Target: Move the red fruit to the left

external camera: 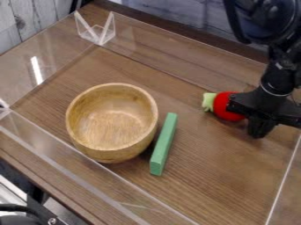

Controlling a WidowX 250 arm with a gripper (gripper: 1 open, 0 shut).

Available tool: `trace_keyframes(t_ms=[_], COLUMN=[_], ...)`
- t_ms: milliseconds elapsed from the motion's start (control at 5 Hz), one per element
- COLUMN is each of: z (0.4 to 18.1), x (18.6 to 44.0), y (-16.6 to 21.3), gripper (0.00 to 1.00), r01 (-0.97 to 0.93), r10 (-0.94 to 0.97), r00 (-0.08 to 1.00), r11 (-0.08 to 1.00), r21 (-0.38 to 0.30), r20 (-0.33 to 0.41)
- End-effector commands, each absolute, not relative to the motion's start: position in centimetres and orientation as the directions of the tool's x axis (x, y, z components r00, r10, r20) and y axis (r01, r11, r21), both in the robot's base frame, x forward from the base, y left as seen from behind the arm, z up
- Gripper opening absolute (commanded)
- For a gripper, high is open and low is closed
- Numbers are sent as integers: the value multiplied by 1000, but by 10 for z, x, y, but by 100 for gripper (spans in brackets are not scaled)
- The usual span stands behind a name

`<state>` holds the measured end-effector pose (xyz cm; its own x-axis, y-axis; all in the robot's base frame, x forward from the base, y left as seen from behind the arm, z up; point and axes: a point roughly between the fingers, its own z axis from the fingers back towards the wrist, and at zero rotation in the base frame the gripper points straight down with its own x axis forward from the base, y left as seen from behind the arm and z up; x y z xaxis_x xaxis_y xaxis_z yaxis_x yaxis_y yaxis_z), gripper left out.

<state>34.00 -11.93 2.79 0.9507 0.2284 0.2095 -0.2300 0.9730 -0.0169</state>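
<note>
The red fruit (pixel 221 103) is a small strawberry lying on its side on the wooden table, its green leafy top pointing left. My gripper (pixel 261 130) points down just to the right of it. The black fingers are shut together, and they meet in front of and to the right of the fruit, not around it. The left end of the gripper's black body overlaps the fruit's right side in the camera view. I cannot tell whether they touch.
A wooden bowl (pixel 112 120) stands at the middle left with a flat green bar (pixel 164 143) lying beside it on the right. Clear acrylic walls (pixel 70 189) fence the table, with a clear bracket (pixel 97 28) at the back left corner.
</note>
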Motion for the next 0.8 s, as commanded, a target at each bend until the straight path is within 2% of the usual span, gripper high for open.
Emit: trace_keyframes(t_ms=[0, 200, 400, 600], z=[66, 89, 115, 149], x=[350, 349, 348, 349], y=[-119, -102, -70, -44], gripper=[0, 0, 0, 0], r01=[-232, -215, -219, -221], r10=[247, 241, 252, 263], r00=[925, 920, 905, 892], r11=[969, 970, 967, 963], r21=[-87, -116, -133, -154], r20=[289, 310, 343, 368])
